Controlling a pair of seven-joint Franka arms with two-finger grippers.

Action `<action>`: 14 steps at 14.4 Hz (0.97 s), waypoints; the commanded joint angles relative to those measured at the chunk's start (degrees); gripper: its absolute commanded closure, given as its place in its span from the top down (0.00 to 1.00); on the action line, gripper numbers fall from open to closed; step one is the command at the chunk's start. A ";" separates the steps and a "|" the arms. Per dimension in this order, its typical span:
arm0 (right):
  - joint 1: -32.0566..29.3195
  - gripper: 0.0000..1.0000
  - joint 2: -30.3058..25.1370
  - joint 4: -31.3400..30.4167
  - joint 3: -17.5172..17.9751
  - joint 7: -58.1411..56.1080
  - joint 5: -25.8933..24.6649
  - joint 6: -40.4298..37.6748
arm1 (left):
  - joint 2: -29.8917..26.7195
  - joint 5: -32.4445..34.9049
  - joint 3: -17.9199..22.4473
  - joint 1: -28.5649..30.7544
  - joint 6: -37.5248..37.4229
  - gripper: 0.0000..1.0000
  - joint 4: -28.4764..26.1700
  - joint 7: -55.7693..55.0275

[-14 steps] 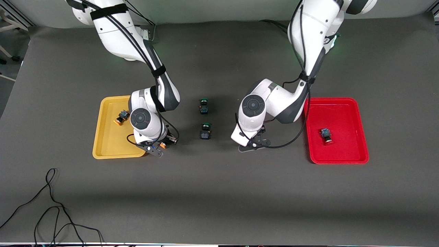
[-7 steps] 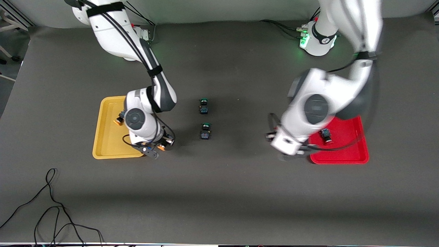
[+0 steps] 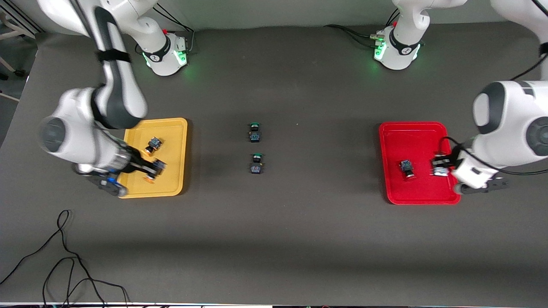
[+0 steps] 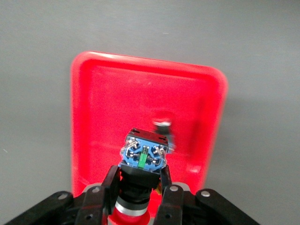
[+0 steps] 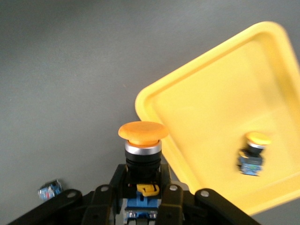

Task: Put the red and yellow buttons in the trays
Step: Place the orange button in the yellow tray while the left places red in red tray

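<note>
Red-capped button (image 4: 140, 173) clamped in left gripper (image 4: 140, 199) — cap half hidden.

two green-capped switches sit mid-desk (image 3: 274, 239), apart from each other: one (image 3: 254, 132) farther from the front camera, the other (image 3: 256, 164) nearer. a loose black cable (image 3: 64, 265) lies curled at the desk's near corner, at the right arm's end.
</note>
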 commanded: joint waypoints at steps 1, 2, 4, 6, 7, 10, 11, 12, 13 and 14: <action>0.61 0.06 -0.92 -2.46 -3.49 -6.99 0.14 -0.68 | -0.21 2.49 -0.85 1.96 14.42 0.09 -11.64 3.97; 0.43 0.06 -0.57 -4.20 -4.11 -8.67 0.22 0.63 | 0.84 3.71 -0.85 2.05 20.14 0.09 -15.15 3.98; 0.43 0.06 -0.12 -9.64 -4.21 -10.62 0.48 7.72 | 3.22 5.12 -0.85 2.49 28.25 0.10 -19.31 3.98; 0.95 0.07 2.41 -14.31 -3.86 -11.59 1.19 15.63 | 3.40 5.21 -0.85 2.76 28.46 0.42 -19.32 4.15; 1.04 0.08 4.34 -15.02 -3.51 -11.76 2.32 18.02 | 3.75 5.82 -0.85 2.76 28.20 0.94 -18.97 4.59; 1.05 0.08 8.92 -15.12 -3.33 -17.19 9.33 19.53 | 1.48 6.01 -0.85 2.84 22.69 1.00 -16.35 5.12; 1.05 0.08 9.71 -15.12 -3.24 -19.30 11.97 19.53 | 0.43 6.01 -0.85 3.02 17.70 1.00 -13.37 5.81; 1.22 0.08 10.24 -15.12 -3.24 -19.76 12.96 19.53 | -0.45 5.83 -0.85 3.72 11.47 1.00 -9.69 6.69; 1.13 0.08 11.03 -14.95 -3.24 -19.76 13.05 19.62 | -0.99 5.40 -0.93 3.90 5.23 1.00 -5.65 7.48; 1.13 0.10 11.39 -14.94 -3.24 -19.76 13.05 19.80 | -1.25 5.04 -0.93 3.90 -0.23 1.00 -1.52 8.27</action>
